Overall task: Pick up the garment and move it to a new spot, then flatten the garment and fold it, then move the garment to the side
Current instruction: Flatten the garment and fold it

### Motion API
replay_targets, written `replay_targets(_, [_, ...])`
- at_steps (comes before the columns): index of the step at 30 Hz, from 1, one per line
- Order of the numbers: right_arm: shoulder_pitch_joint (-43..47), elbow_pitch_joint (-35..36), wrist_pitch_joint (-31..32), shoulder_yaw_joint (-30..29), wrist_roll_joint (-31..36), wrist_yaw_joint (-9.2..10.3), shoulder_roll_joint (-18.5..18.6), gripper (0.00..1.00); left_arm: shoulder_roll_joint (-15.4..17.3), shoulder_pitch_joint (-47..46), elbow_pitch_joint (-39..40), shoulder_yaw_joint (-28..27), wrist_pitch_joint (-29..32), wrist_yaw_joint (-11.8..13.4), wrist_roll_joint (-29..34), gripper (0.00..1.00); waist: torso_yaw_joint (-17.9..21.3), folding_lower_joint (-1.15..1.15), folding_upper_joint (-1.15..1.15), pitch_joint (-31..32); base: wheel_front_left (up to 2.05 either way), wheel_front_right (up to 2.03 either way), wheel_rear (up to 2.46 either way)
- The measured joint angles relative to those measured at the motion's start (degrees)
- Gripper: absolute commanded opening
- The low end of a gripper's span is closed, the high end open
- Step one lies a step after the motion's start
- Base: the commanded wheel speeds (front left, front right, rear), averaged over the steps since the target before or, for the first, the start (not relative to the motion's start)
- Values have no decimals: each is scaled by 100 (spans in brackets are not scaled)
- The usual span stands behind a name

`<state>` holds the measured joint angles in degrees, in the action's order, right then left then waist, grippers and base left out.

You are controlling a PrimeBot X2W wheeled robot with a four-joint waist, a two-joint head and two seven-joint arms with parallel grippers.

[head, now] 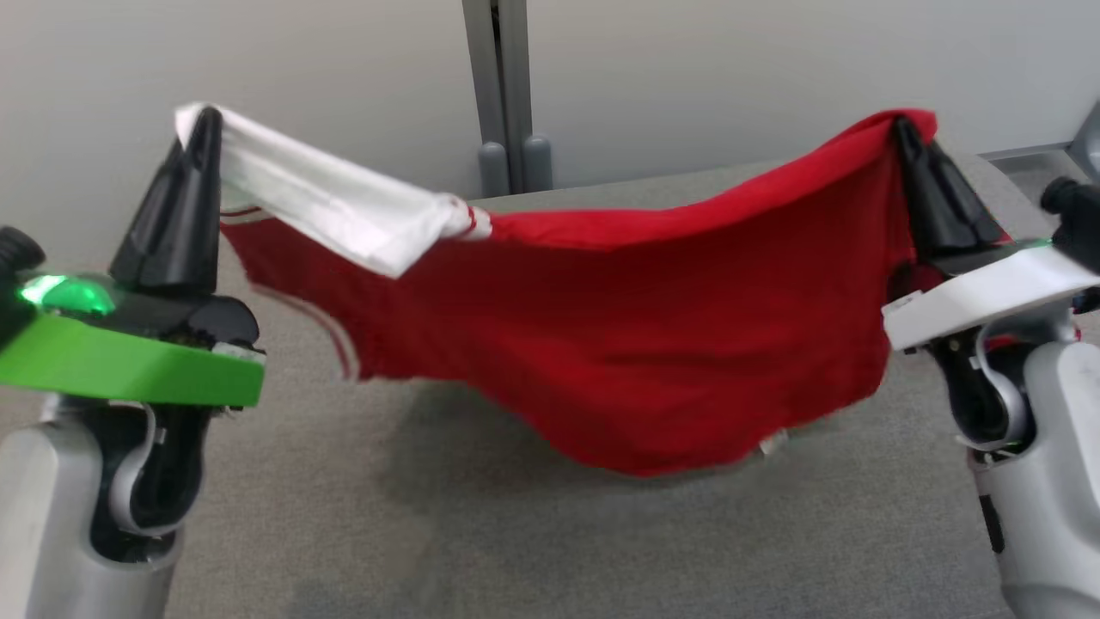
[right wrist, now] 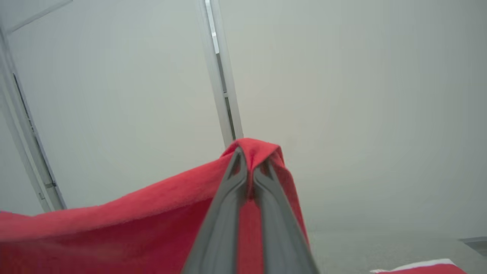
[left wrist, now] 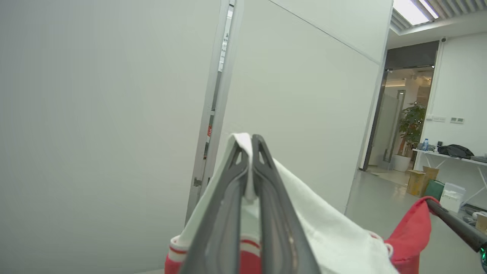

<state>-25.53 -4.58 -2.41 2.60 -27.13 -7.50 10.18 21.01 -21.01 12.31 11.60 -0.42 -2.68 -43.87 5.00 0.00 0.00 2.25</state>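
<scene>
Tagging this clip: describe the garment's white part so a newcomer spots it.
Above the grey table, a red garment hangs between the left gripper and right gripper. The white sleeve is the end pinched in the left one, the largest white area against red.

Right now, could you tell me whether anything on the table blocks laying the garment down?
Nothing visible does. The garment hangs between the left gripper and right gripper, both shut on it, over bare table; what lies behind it is hidden.

garment (head: 653,344) hem: blurred | corners: hidden between jaws | left forearm (head: 43,516), right forearm (head: 1048,516): cut by bottom edge
</scene>
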Motion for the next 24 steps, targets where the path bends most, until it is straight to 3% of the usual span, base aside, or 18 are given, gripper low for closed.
replay_targets(8, [223,2221,1077,-609,127,0,-70,0,342,-833,1192,-152,605,245,111,0,109,0,0,45,0,0,0])
replay_targets(13, [260,3031,1523,-859,276,0,-211,0,490,-1246,1429,-122,944,277,133,0,130,0,0,-36,0,0,0])
replay_targets(19, [243,3187,1833,-1025,421,0,-322,0,553,-1663,1066,57,1255,236,133,0,139,0,0,-267,0,0,0])
replay_targets(24, [-283,2473,1811,-1007,589,0,-323,0,620,-2285,366,253,1401,55,237,0,133,0,0,-702,0,0,0])
